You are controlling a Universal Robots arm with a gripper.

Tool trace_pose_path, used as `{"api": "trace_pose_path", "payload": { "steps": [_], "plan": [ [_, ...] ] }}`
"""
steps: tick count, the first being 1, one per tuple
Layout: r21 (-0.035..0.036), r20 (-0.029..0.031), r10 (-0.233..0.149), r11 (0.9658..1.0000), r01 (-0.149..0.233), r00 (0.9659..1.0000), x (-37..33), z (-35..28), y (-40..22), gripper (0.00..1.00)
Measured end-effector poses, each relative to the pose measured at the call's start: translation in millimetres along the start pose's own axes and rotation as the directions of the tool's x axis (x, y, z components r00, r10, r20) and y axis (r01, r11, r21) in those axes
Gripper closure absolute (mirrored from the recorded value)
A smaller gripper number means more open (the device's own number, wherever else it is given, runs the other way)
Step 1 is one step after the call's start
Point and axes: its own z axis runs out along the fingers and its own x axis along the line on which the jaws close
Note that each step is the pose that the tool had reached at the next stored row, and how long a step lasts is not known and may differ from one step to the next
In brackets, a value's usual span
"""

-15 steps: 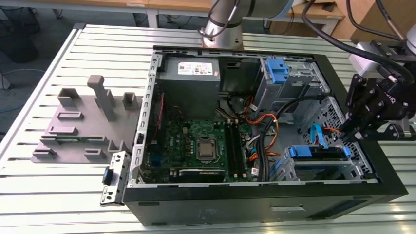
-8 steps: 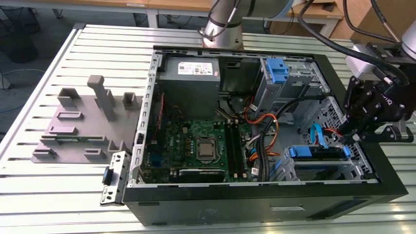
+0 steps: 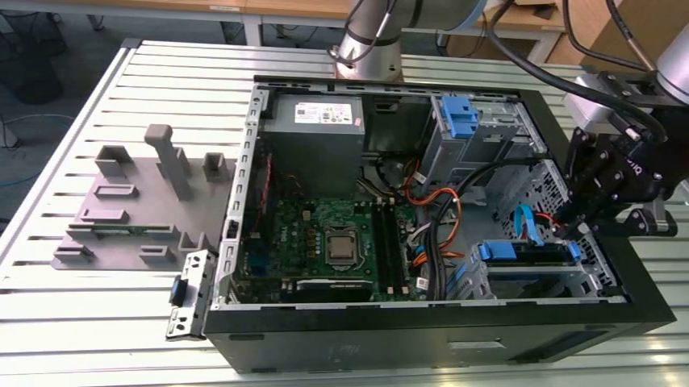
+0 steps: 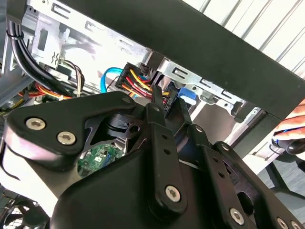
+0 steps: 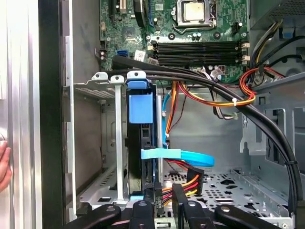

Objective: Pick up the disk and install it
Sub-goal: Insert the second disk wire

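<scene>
Slatted metal table [image 3: 129, 322] carried an open computer case [image 3: 431, 339] — motherboard [image 3: 323, 234] exposed. At the exterior view's right the claw [image 3: 586, 222] hung over the drive cage [image 5: 102, 143], where the disk [image 5: 141, 143] stood on edge in its blue bracket, apparently seated. The claw was partly open. A steady, square push along the cage rails — clear of the cables [image 5: 190, 183] — would likely suit.

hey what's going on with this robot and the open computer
A single robot arm has its gripper down at the edge of an open computer case, on the exterior view's right, at the drive cage. In the first wrist view the disk, in its blue carrier, sits on edge in that metal bay, with the black fingers right at its cabled end. Whether they are clamped on anything can't be told. Part of a person's hand shows beside the case.
</scene>
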Motion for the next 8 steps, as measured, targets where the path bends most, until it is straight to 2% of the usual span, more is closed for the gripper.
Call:
{"api": "trace_pose_path", "payload": {
  "steps": [6,8],
  "plan": [
    [0.0000,0.0003,0.000,1.0000,0.000,1.0000,0.2,1.2,7.4,0.71],
    [0.0000,0.0002,0.000,1.0000,0.000,1.0000,0.3,1.3,8.0,0.71]
  ]
}}
